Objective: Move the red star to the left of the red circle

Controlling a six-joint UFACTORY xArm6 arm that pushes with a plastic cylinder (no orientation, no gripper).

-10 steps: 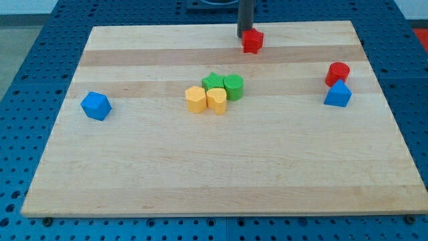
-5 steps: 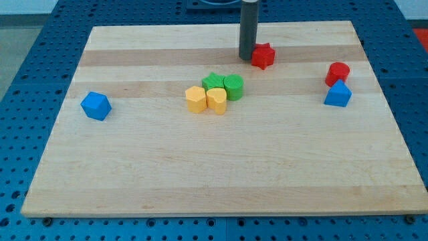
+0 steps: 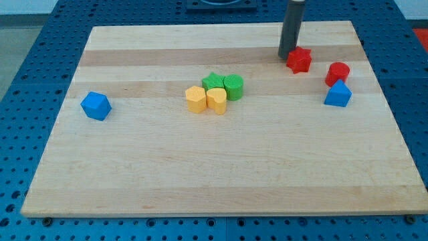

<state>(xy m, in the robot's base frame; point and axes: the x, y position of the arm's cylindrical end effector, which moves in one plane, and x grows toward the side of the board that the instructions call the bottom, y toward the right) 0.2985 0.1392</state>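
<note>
The red star point(image 3: 299, 60) lies near the view's top right on the wooden board point(image 3: 221, 174). The red circle point(image 3: 338, 72) stands a short way to its right and slightly lower, with a gap between them. My tip point(image 3: 287, 56) rests on the board right against the star's upper left side. The rod rises straight up out of the view's top.
A blue block point(image 3: 338, 94) touches the red circle from below. A cluster of a green star point(image 3: 213, 82), green circle point(image 3: 233, 87), yellow hexagon point(image 3: 196, 99) and yellow block point(image 3: 217, 100) sits mid-board. A blue block point(image 3: 95, 106) lies at the view's left.
My tip has moved to the view's right and slightly down, pushing the red star from the top middle to close beside the red circle. Other blocks have not moved.
</note>
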